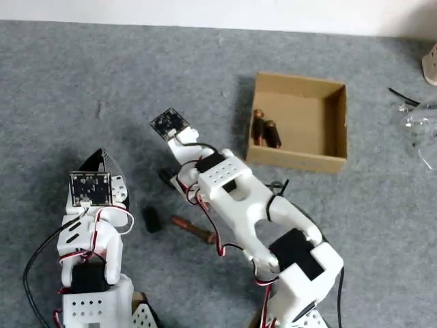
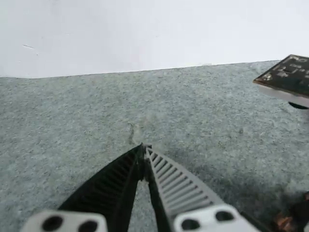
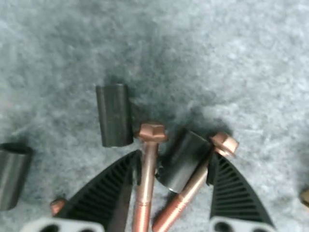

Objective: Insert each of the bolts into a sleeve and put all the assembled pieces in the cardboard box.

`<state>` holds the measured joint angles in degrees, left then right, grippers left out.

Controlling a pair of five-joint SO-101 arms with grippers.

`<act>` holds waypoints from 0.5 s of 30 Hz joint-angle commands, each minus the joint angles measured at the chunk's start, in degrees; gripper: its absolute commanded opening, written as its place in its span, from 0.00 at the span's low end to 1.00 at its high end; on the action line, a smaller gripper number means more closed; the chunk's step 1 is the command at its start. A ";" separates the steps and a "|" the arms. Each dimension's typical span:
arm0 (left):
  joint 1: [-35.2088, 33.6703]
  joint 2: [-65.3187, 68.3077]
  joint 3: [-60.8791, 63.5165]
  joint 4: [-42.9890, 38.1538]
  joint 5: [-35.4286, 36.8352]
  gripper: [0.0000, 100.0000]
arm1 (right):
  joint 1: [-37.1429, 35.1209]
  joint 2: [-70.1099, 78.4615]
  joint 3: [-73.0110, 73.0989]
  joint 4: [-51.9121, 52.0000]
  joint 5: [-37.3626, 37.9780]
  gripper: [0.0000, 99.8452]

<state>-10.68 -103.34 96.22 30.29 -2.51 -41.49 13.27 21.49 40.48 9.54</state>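
Observation:
My right gripper is open and low over the grey carpet. Between its fingers lie a copper bolt, a dark sleeve and a second bolt resting against that sleeve. Another sleeve lies just past the fingertips, and a third off to one side. In the high view a sleeve and a bolt lie between the arms. The cardboard box holds assembled pieces. My left gripper is shut on nothing, at the left.
The right arm's body stretches from the front right toward the middle, next to the box's near wall. Wires and clear plastic lie at the right edge. Open carpet spreads across the far left.

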 commanded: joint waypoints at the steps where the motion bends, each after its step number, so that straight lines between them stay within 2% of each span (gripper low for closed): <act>1: -0.48 -0.75 -0.22 -1.23 0.44 0.01 | -0.48 1.10 -0.57 0.66 -0.70 0.19; 6: -0.48 -0.75 -0.22 -1.23 0.44 0.01 | -0.40 1.19 -0.57 2.86 -0.70 0.09; 9: -0.48 -0.75 -0.22 -1.23 0.44 0.01 | 0.13 1.10 -0.75 6.73 -0.70 0.10; 15: -0.48 -0.75 -0.22 -1.23 0.44 0.01 | 3.12 1.10 -0.75 7.52 -0.70 0.10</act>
<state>-10.68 -103.34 96.22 30.29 -2.51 -40.26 14.77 20.62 46.11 9.45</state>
